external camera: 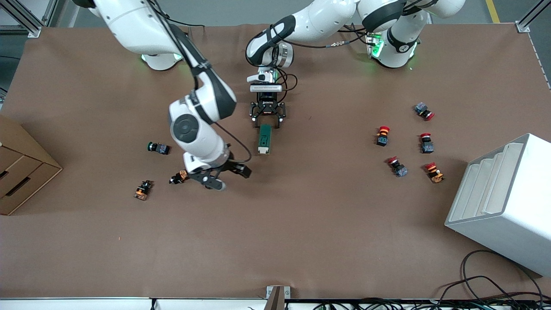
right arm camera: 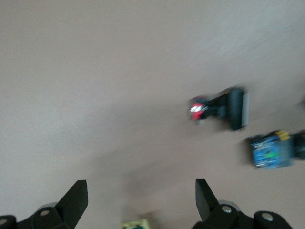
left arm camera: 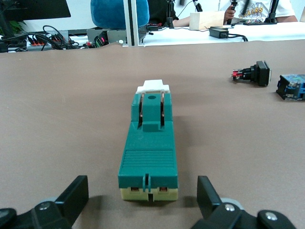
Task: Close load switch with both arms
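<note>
The green load switch (external camera: pixel 264 138) lies mid-table, the left gripper (external camera: pixel 267 119) spread wide at its end nearest the bases; the right gripper (external camera: pixel 221 175), also wide and empty, hovers nearby.

Front view: high camera across the worktop (external camera: pixel 301 241), facing both arm bases and looking steeply down. Left wrist view: low and close, level along the load switch (left arm camera: pixel 148 152) between its open claw (left arm camera: pixel 143 202). Right wrist view: close, looking down on the worktop. All three views share the load switch.
</note>
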{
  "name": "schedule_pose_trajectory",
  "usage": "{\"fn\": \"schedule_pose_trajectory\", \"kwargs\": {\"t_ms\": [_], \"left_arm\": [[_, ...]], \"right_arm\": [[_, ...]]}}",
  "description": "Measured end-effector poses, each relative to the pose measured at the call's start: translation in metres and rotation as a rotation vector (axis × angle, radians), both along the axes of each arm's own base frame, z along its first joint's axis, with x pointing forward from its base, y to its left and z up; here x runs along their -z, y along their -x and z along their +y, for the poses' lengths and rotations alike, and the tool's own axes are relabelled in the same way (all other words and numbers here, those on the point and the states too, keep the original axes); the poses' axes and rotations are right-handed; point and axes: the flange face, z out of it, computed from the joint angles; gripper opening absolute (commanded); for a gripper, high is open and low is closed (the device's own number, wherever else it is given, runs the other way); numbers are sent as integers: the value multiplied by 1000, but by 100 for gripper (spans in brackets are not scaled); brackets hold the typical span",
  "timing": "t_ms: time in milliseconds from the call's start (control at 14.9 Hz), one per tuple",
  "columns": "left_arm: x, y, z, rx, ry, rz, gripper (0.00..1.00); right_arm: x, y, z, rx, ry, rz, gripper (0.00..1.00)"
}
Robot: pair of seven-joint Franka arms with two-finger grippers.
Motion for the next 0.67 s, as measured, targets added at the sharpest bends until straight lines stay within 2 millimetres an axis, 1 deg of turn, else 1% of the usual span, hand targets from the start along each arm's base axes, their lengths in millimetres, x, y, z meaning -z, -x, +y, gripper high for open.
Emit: {"fn": "schedule_pose_trajectory", "kwargs": {"t_ms": [134, 269, 403, 470, 537, 672], "left_arm": [[0, 0, 0, -1, 2, 3, 100], [-2, -2, -3, -21, 8, 22, 100], [-9, -9, -9, -64, -11, 56, 100], [-15, -17, -15, -91, -22, 83, 100], [-24, -29, -24, -118, -32, 120, 100], [-52, -62, -44, -181, -63, 211, 100]], "right_arm": [[-21, -8, -33, -52, 14, 36, 100], [-41, -10, -63, -103, 25, 79, 100], [-61, -13, -93, -152, 25, 105, 100], [-72, -14, -109, -177, 23, 114, 100], [-83, -16, -126, -202, 20, 128, 100], [-109, -21, -164, -239, 9, 157, 100]]}}
